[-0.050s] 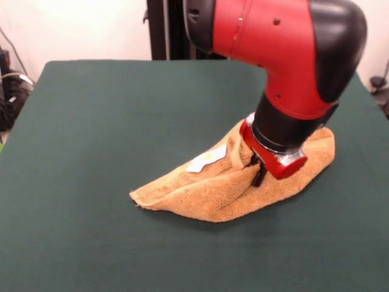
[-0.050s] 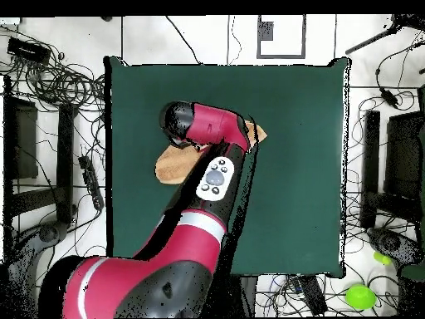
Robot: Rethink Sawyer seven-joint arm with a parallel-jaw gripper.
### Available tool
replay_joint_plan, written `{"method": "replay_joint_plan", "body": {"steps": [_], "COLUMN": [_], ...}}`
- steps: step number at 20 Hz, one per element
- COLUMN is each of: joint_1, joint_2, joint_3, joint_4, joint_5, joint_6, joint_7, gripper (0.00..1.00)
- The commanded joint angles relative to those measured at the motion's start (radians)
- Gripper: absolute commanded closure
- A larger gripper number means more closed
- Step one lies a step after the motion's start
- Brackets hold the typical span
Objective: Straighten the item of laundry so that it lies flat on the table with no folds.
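Note:
The item of laundry (image 1: 206, 194), a tan-orange terry towel, lies crumpled in a long ridge right of centre on the green table (image 1: 91, 121). Its white care tag (image 1: 206, 160) faces up on the ridge. My gripper (image 1: 258, 171) comes down into the middle of the towel, its black fingers pinched on a raised fold. In the overhead view the arm hides the gripper. There the towel (image 2: 170, 166) shows on both sides of the arm, on the table (image 2: 290, 208).
The red and black arm (image 2: 217, 170) crosses the table's lower left half in the overhead view. Cables and equipment (image 2: 50, 83) lie on the floor around the table. Green cloth stretches wide on every side of the towel.

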Motion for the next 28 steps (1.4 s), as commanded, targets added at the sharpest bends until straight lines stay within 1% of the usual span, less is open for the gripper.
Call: {"method": "replay_joint_plan", "body": {"steps": [1, 5, 8, 11, 13, 15, 17, 19, 23, 28], "joint_1": [0.056, 0.051, 0.055, 0.043, 0.029, 0.016, 0.008, 0.004, 0.01, 0.006], "joint_2": [0.126, 0.088, 0.084, 0.073, 0.056, 0.035, 0.021, 0.016, 0.019, 0.005], "joint_3": [-0.09, 0.018, 0.022, 0.059, 0.084, 0.115, 0.153, 0.178, 0.175, 0.196], "joint_4": [-0.13, -0.112, -0.129, -0.129, -0.13, -0.13, -0.127, -0.132, -0.139, -0.124], "joint_5": [0.018, 0.172, 0.19, 0.231, 0.25, 0.262, 0.288, 0.305, 0.305, 0.291], "joint_6": [0.285, 0.404, 0.471, 0.508, 0.526, 0.538, 0.507, 0.514, 0.51, 0.483], "joint_7": [0.45, 0.654, 0.686, 0.706, 0.689, 0.638, 0.602, 0.579, 0.575, 0.522], "gripper": [1.0, 1.0, 1.0, 1.0, 1.0, 1.0, 1.0, 1.0, 1.0, 1.0]}}
